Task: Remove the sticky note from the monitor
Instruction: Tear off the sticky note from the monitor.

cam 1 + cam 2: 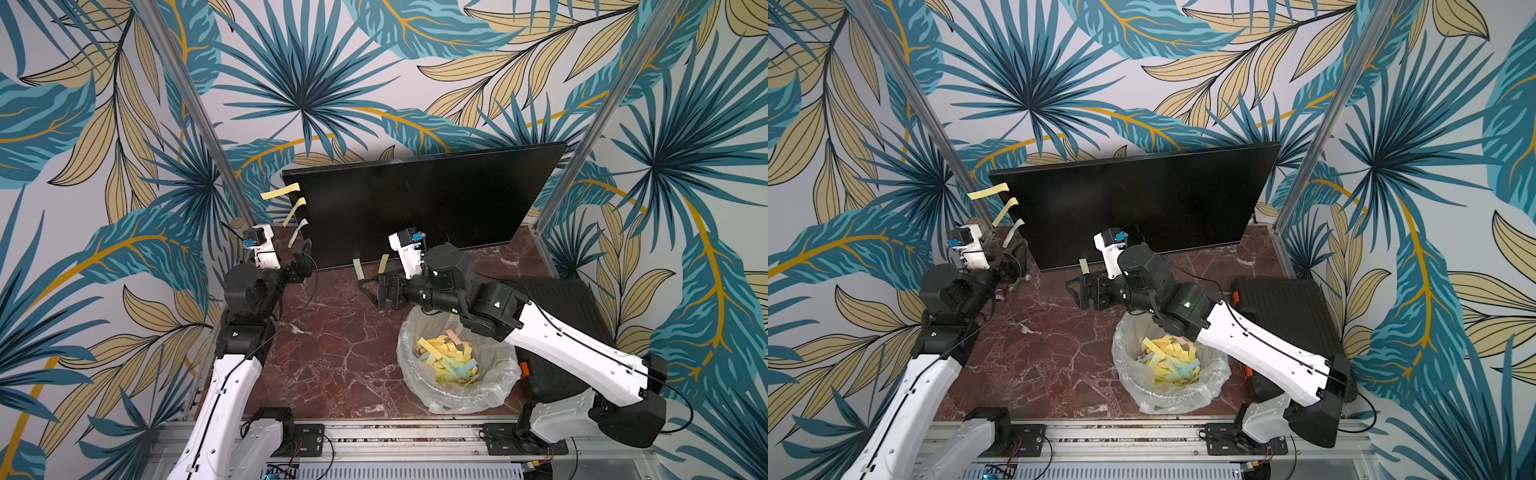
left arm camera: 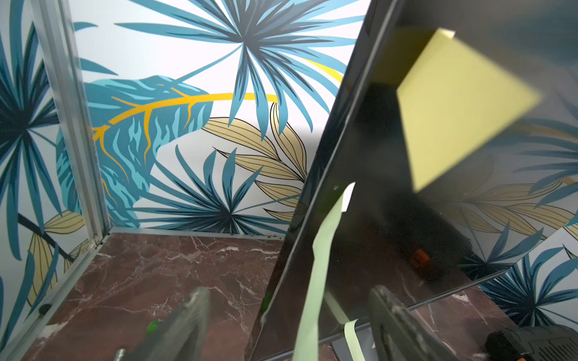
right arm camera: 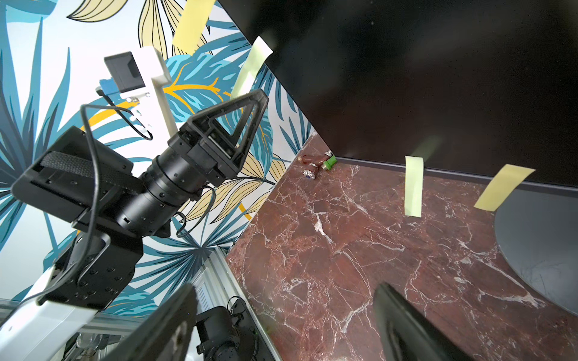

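Observation:
The black monitor stands at the back of the marble table. Three yellow-green sticky notes hang off its left edge, the lowest sticky note being pale green. Two more sticky notes hang from its bottom edge. My left gripper is at the monitor's lower left corner. In the left wrist view it is open, and the pale green strip runs between its fingers without being pinched. My right gripper hovers open and empty over the table, just below the bottom-edge notes.
A bin lined with a clear bag holds several coloured notes at the front right, under my right arm. A black ribbed box lies at the right. Small bottle-like bits lie by the monitor's left corner. The grey disc foot rests under the monitor.

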Controlling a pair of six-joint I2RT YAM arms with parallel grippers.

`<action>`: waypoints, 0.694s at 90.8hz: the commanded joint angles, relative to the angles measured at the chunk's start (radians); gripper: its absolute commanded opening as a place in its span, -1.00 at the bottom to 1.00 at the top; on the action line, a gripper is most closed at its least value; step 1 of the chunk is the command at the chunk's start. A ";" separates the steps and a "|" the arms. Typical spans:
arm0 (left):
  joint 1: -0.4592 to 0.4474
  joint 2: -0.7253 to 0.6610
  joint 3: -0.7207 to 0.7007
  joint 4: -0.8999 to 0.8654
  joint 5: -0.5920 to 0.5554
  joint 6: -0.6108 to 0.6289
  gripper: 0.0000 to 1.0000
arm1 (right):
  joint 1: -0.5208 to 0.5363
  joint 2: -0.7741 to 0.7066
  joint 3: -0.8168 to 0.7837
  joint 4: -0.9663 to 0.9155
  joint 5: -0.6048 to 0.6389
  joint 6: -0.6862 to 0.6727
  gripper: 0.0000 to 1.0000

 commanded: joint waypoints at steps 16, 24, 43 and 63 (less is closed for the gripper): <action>0.016 0.018 0.055 0.043 0.040 0.020 0.37 | 0.009 0.005 0.010 0.014 0.003 0.004 0.82; 0.018 0.027 0.058 0.043 0.044 0.022 0.27 | 0.008 0.002 0.006 0.010 0.006 0.002 0.82; 0.021 0.039 0.062 0.057 0.055 0.015 -0.05 | 0.011 -0.008 -0.001 0.003 0.016 0.000 0.82; 0.022 0.038 0.069 0.056 0.071 0.009 -0.39 | 0.011 -0.015 -0.012 0.005 0.021 0.000 0.82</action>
